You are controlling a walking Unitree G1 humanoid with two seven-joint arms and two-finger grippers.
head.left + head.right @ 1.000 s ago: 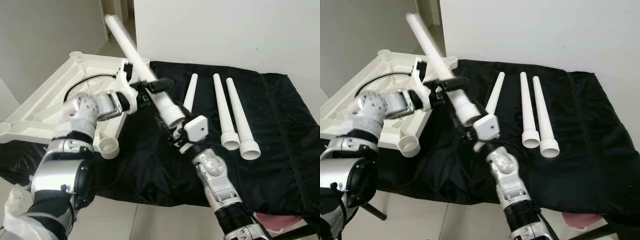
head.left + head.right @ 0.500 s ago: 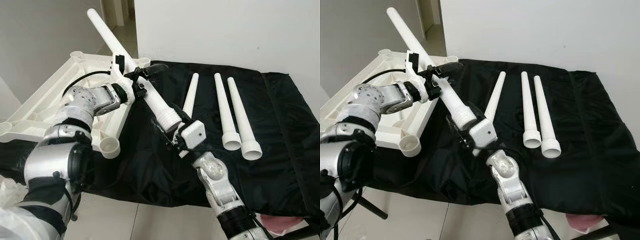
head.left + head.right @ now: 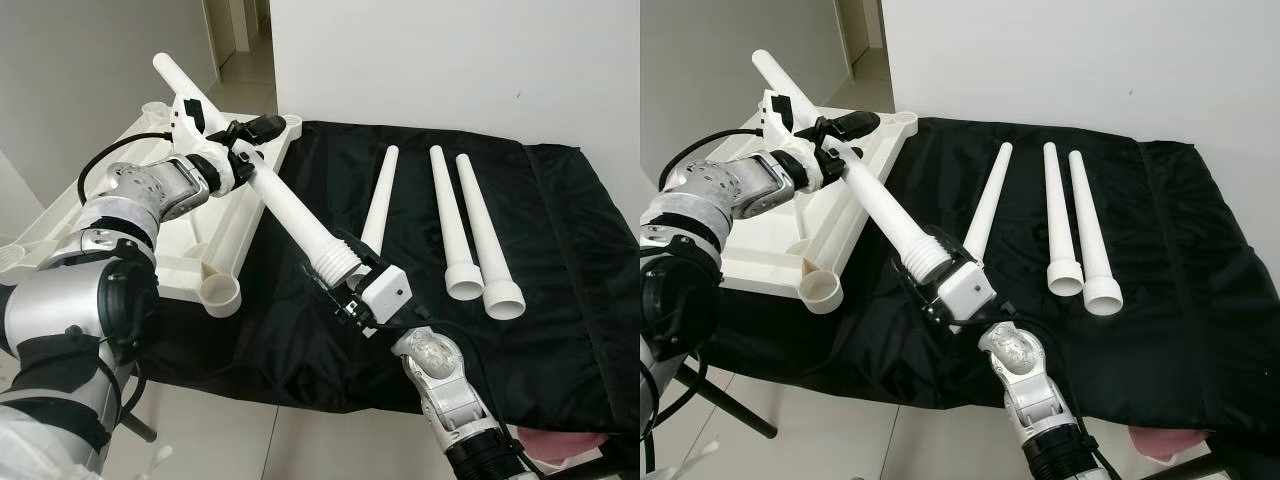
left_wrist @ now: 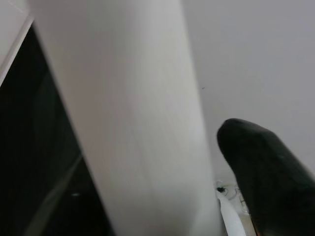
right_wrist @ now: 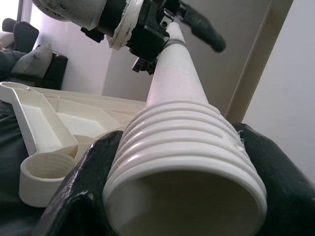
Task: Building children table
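Above the black cloth [image 3: 560,300], a white leg [image 3: 285,205] hangs slantwise between both arms: the right gripper [image 3: 352,290] is clamped on its threaded wide end at the near side, and the left gripper [image 3: 235,150] is open around the slim shaft toward the far left, one finger standing clear of it in the left wrist view. Just left of the leg, the upturned tabletop [image 3: 100,215] lies with an open socket [image 3: 219,294] at its near corner. To do this step well, I judge the threaded end must swing over that socket, the leg be brought square to it, and then be turned without forcing, so the threads catch cleanly; a slanted entry would likely cross-thread. Every part is smooth, hard white plastic. The legs are hollow tapered tubes, ridged at the wide end, and the tabletop's underside is ribbed. Three spare legs [image 3: 447,225] lie on the soft, creased cloth to the right, well apart from the tabletop.
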